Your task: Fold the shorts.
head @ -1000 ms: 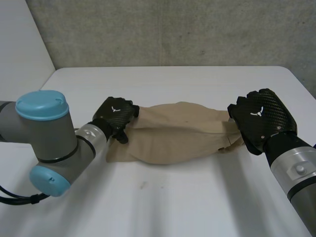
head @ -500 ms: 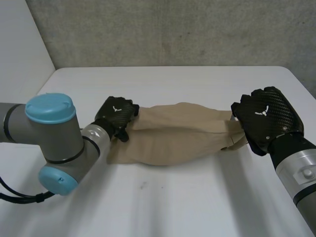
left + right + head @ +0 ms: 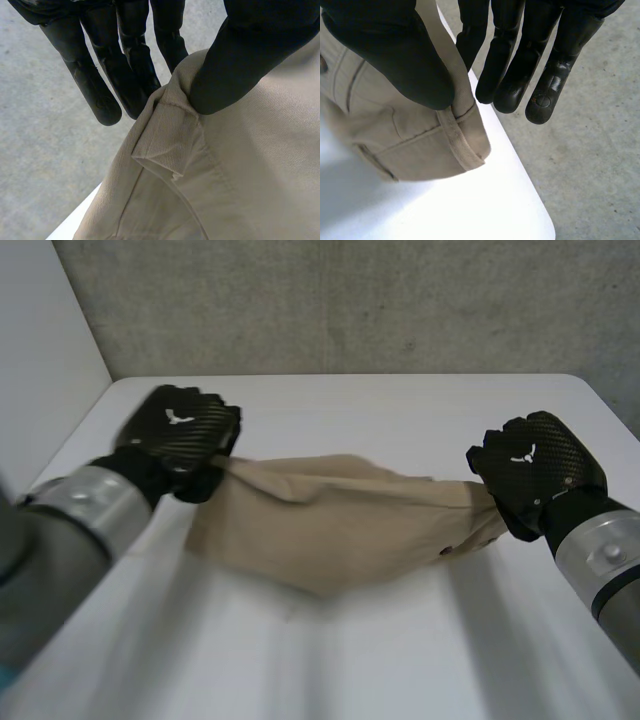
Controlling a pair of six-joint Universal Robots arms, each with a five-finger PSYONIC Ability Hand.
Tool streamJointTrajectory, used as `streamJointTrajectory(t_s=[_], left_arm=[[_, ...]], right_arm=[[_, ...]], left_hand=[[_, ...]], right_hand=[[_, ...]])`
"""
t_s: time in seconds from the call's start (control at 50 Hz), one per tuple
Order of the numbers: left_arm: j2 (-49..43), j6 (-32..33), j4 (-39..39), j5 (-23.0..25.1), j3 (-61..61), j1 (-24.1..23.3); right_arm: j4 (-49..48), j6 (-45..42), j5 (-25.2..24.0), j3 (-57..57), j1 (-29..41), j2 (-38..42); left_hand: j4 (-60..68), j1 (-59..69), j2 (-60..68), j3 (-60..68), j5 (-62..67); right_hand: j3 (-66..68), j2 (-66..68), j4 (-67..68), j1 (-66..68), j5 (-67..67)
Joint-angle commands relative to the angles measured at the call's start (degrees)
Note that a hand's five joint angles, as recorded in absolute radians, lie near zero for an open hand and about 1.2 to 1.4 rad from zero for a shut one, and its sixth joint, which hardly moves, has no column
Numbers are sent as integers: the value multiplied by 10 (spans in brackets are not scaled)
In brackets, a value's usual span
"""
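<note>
Tan shorts (image 3: 340, 525) hang stretched between my two hands above the white table (image 3: 400, 410), their lower edge sagging toward it. My left hand (image 3: 180, 440) holds the left end of the shorts, raised off the table. Its own wrist view shows the thumb (image 3: 250, 55) pinching the hemmed edge of the shorts (image 3: 240, 170) against the fingers (image 3: 125, 65). My right hand (image 3: 535, 480) holds the right end. There the thumb (image 3: 390, 55) presses the seamed edge of the shorts (image 3: 415, 145) against the fingers (image 3: 510, 60).
A grey concrete wall (image 3: 350, 300) rises behind the table's far edge. The table's right edge (image 3: 530, 200) runs close under my right hand, with grey floor (image 3: 590, 165) beyond it. A pale wall stands at the left.
My left hand closed on the shorts' left end and lifted it up and to the left. The cloth rose off the table and now hangs. My right hand barely moved.
</note>
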Motion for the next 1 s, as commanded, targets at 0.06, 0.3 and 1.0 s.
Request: streamJointTrajectory(t_s=[0.06, 0.3, 1.0], left_arm=[[109, 3, -239, 35, -31, 77], [-4, 12, -185, 106, -93, 146], [-126, 4, 305, -11, 87, 57]], right_arm=[[154, -26, -3, -74, 5, -1], [163, -20, -40, -45, 7, 65], [-195, 115, 14, -234, 33, 154]], left_hand=[[116, 154, 123, 120, 145], [116, 154, 123, 120, 145], [70, 108, 77, 74, 98]], right_hand=[[112, 122, 117, 234, 129], [112, 122, 117, 234, 129], [112, 122, 117, 234, 129]])
